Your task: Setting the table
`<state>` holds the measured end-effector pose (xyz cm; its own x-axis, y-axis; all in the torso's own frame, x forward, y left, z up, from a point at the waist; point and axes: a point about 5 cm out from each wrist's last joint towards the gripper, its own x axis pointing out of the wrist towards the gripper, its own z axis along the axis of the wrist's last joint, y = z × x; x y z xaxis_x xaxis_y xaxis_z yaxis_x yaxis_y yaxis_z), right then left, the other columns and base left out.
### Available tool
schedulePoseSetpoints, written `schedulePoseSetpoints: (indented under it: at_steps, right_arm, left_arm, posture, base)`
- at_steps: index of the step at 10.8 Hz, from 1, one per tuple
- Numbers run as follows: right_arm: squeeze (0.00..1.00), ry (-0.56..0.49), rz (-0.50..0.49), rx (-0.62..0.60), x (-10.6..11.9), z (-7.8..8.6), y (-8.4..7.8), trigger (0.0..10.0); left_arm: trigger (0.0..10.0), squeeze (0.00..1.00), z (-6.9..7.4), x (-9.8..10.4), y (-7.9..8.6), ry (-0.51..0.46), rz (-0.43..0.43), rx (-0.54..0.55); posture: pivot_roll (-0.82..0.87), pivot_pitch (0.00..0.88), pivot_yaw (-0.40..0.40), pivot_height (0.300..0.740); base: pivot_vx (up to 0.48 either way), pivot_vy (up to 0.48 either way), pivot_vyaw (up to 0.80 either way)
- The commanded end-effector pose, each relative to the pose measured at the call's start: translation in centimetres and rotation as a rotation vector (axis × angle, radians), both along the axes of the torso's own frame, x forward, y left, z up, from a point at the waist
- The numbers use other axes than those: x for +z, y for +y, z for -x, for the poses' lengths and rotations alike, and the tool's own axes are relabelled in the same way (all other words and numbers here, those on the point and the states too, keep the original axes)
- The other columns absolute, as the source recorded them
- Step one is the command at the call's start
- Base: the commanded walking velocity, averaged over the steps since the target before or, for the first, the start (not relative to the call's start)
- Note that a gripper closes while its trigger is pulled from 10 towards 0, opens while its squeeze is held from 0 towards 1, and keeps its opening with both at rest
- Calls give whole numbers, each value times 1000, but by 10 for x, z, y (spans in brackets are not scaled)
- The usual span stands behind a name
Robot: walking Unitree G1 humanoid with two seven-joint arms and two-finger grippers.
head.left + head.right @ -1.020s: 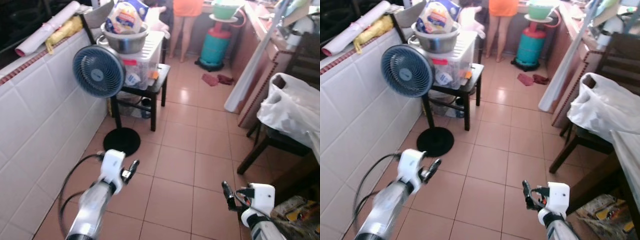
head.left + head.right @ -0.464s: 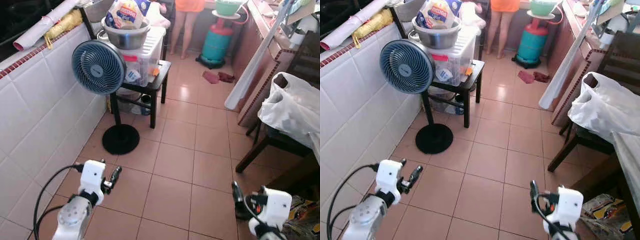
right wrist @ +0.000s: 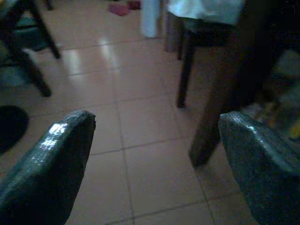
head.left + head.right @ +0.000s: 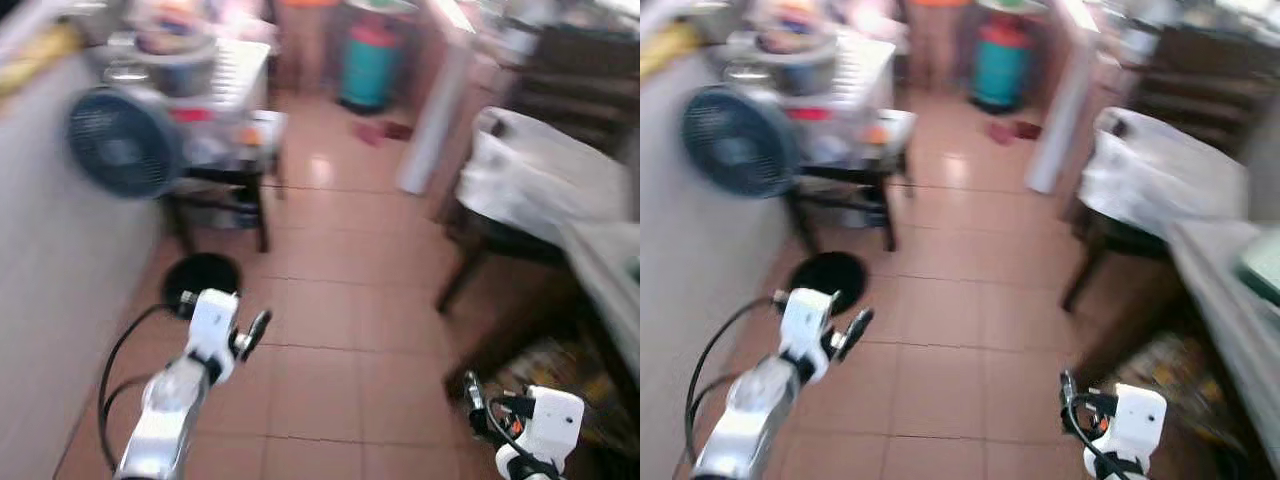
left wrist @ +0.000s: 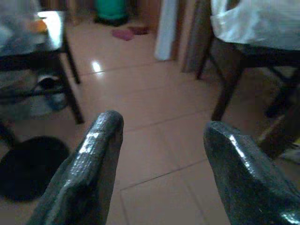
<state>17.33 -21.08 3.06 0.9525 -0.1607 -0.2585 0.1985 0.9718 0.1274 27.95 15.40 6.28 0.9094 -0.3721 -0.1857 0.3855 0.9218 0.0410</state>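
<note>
The picture is blurred by motion. A grey table [image 4: 602, 262] runs along the right edge, and something pale green [image 4: 1266, 266] lies on it. A dark wooden chair [image 4: 478, 245] holding a white plastic bag [image 4: 530, 172] stands at the table's far end. My left gripper [image 4: 256, 330] hangs over the tiled floor at lower left; its fingers [image 5: 101, 140] stand open with nothing between them. My right gripper [image 4: 470, 392] is low at the right, near a table leg [image 3: 213, 112], also open and empty.
A standing fan [image 4: 120, 150] and a black side table [image 4: 225, 170] with a plastic box and a metal bowl stand by the white wall on the left. A teal gas cylinder [image 4: 370, 62] and a red cloth [image 4: 380, 130] lie far ahead. A printed bag [image 4: 540, 362] sits under the table.
The whole picture has swung and blurred, so the camera has turned right. The grey table now shows at the right edge. Both grippers stay open and empty.
</note>
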Motion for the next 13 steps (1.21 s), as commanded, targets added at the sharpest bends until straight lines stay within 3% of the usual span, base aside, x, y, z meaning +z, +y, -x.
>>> schedulePoseSetpoints:
  at_steps: [1,7,9,13]
  right_arm:
    - [0,-13,6,0,5,-1,2,10000]
    - [0,-37,14,-19,13,-1,4,10000]
    - [0,-56,10,-7,15,-4,10,10000]
    - [0,-88,-36,-108,7,-3,21,10000]
  left_arm:
    - [10000,0,0,4,-3,-1,6,-13]
    - [10000,0,4,16,-23,-28,5,-109]
    - [10000,0,2,20,-29,-41,-36,-158]
    - [10000,0,-19,29,-37,-49,-106,-273]
  posture:
    - [107,81,-26,740]
    - [87,88,-31,740]
    - [89,85,-20,740]
    - [69,64,128,740]
  base:
    - [0,0,-763]
    - [0,0,-763]
    - [0,0,0]
    - [0,0,0]
